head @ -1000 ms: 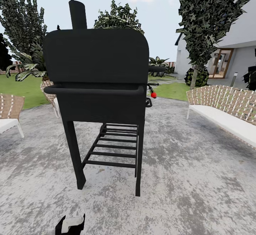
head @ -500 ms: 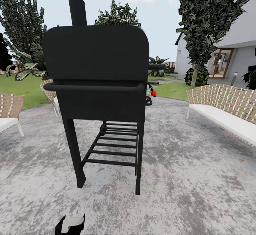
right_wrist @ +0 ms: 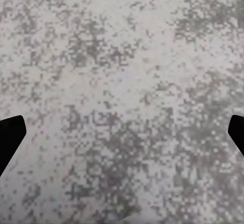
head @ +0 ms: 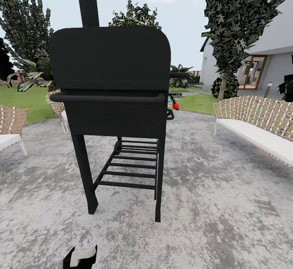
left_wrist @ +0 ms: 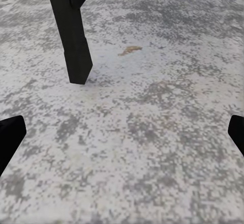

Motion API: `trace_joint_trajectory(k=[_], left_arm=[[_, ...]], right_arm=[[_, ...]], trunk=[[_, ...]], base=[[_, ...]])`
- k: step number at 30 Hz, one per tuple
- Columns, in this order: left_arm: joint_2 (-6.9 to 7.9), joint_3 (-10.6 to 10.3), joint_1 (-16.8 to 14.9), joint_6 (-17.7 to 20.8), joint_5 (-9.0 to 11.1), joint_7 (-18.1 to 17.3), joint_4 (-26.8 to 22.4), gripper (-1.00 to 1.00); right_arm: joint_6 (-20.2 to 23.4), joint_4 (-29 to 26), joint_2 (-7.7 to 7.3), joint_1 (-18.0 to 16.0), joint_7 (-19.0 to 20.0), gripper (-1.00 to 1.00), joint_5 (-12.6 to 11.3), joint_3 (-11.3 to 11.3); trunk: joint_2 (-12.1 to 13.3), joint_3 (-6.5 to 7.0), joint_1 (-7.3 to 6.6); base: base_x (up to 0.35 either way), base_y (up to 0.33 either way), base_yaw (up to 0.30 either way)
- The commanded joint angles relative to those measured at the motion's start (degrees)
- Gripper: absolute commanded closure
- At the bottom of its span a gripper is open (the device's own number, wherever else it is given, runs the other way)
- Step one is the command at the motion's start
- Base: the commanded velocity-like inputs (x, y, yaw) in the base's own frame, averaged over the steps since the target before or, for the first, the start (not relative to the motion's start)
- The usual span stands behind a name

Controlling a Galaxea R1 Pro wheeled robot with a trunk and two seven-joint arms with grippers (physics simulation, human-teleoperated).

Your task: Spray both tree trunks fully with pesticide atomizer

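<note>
Left gripper point(left_wrist: 122, 135): we find it released. Both dark fingertips point(left_wrist: 10, 137) sit wide apart at the edges of its wrist view, with nothing between them. It faces down on the grey mottled paving point(left_wrist: 152, 147). Ahead of the fingers stands one black leg point(left_wrist: 76, 35) of a grill, and a small brown leaf point(left_wrist: 129, 51) lies on the stone just beyond and beside that leg.

Right gripper point(right_wrist: 122, 132): also released, fingertips point(right_wrist: 10, 135) spread wide and holding nothing. Bare paving lies below it.

In the head view, a tall black grill point(head: 110, 81) with a chimney and a slatted lower shelf stands on the paving directly ahead of both grippers.

A small dark item with a red tip point(head: 176, 106) shows at the grill's right edge, well ahead of the grippers. We cannot tell whether it is the pesticide atomizer or a grill fitting.

The green lawn point(head: 24, 102) begins beyond the paving, well away from both grippers. A woven bench point(head: 260, 126) stands to the right, a woven chair point(head: 10, 128) to the left. Dark narrow trees point(head: 240, 16) and a white house point(head: 268, 57) stand behind.
</note>
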Motion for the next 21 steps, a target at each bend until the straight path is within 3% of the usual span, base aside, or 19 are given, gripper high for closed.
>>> trace_joint_trajectory(k=[1,21], left_arm=[[-0.04,0.24,-0.03,-0.19,-0.33,0.03,0.04,-1.00],[-0.05,0.19,-0.03,-0.19,-0.33,0.07,0.03,-1.00]], right_arm=[[-0.09,-0.10,0.01,0.02,-0.03,-1.00,0.02,-0.04],[-0.09,-0.09,-0.09,0.02,-0.03,-1.00,0.00,-0.04]], trunk=[[-0.02,-0.04,-0.01],[-0.82,-0.40,0.43]], base=[[0.000,0.000,0.000],[0.000,0.000,0.000]])
